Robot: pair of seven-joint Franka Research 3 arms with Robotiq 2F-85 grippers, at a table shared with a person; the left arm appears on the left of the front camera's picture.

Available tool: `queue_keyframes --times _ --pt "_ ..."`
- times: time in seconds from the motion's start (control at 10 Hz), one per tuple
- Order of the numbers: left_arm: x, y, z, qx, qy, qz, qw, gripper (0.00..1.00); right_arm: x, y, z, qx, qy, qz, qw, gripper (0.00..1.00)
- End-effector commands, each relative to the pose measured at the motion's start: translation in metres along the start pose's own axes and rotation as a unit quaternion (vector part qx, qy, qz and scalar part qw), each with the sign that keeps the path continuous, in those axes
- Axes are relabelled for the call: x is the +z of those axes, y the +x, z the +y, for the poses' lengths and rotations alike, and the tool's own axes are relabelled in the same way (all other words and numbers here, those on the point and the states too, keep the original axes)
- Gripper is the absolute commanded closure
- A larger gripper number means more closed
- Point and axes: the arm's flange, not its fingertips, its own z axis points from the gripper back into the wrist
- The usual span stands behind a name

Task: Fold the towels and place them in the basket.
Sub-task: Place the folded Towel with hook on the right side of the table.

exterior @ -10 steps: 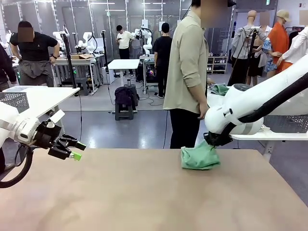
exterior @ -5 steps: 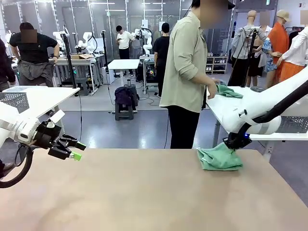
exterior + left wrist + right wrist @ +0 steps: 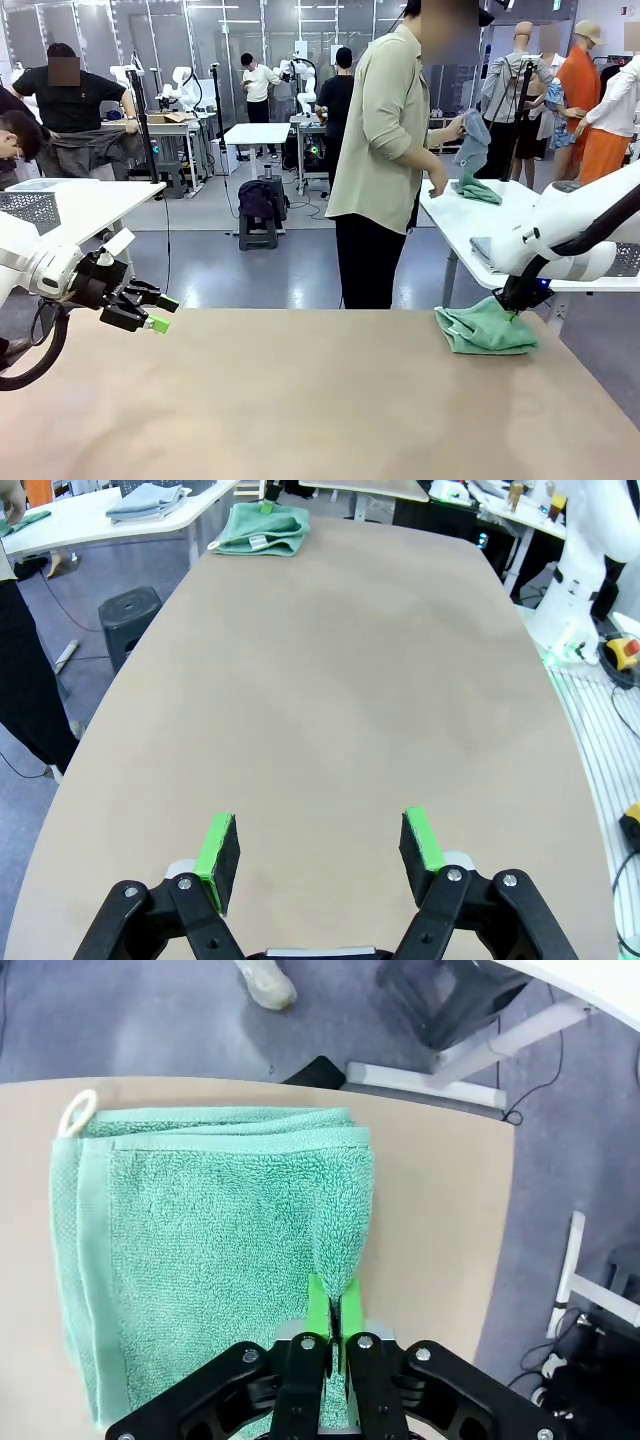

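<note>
Mint-green folded terry towel (image 3: 200,1240) is pinched by a ridge in our right gripper (image 3: 334,1298), so we'd lift straight up to keep the fold, left gripper (image 3: 318,832) hanging wide.

The front view looks across the table (image 3: 300,400) from the robot's side toward the person (image 3: 385,150) at its far edge. The left wrist view looks along the table from low behind its fingers (image 3: 218,848); the right wrist view sits close above the green towel (image 3: 200,1240), shared by all three.
</note>
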Motion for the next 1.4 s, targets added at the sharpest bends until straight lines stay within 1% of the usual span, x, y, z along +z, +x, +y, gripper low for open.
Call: queue_keyframes --times 0.0,0.1,0.2,0.3,0.4,0.5,0.6,0.7,0.8,0.9,1.0,1.1,1.3 --pt "0.000 0.000 0.000 -0.001 0.000 0.000 1.000 0.18 0.006 0.001 -0.005 0.017 0.000 0.002 1.000 0.75" --pt "0.000 0.000 0.000 -0.001 0.000 0.000 1.000 0.18 0.009 0.001 -0.004 0.025 -0.002 0.003 1.000 0.75" --pt "0.000 0.000 0.000 -0.001 0.000 0.000 1.000 0.18 0.011 0.002 -0.004 0.029 -0.005 0.006 1.000 0.56" --pt "0.000 0.000 0.000 -0.001 0.000 0.000 1.000 0.18 0.012 0.002 -0.005 0.031 -0.007 0.008 0.999 0.72" --pt "0.000 0.000 0.000 -0.001 0.000 0.000 1.000 0.18 0.012 0.002 -0.007 0.030 -0.010 0.008 0.999 0.36" --pt "0.000 0.000 0.000 -0.001 0.000 0.000 1.000 0.18 0.011 0.001 -0.009 0.030 -0.011 0.008 0.999 0.53" --pt "0.000 0.000 0.000 -0.001 0.000 0.000 1.000 0.18 0.015 -0.001 -0.012 0.031 -0.006 0.001 0.999 0.16" --pt "0.000 0.000 0.000 -0.001 0.000 0.000 1.000 0.18 0.031 -0.004 -0.010 0.029 0.007 -0.004 1.000 0.16" --pt "0.000 0.000 0.000 -0.001 0.000 0.000 1.000 0.18 0.063 -0.010 -0.004 0.023 0.016 -0.008 1.000 0.16" --pt "0.000 0.000 0.000 -0.001 0.000 0.000 1.000 0.18 0.106 -0.019 0.004 0.016 0.023 -0.007 1.000 0.16" --pt "0.000 0.000 0.000 -0.001 0.000 0.000 1.000 0.18 0.154 -0.033 0.013 0.011 0.010 -0.011 1.000 0.16" --pt "0.000 0.000 0.000 -0.001 0.000 0.000 1.000 0.18 0.191 -0.047 0.021 -0.003 -0.010 -0.019 1.000 0.16" --pt "0.000 0.000 0.000 -0.001 0.000 0.000 1.000 0.18 0.251 -0.076 0.039 -0.016 -0.009 -0.015 1.000 0.16"
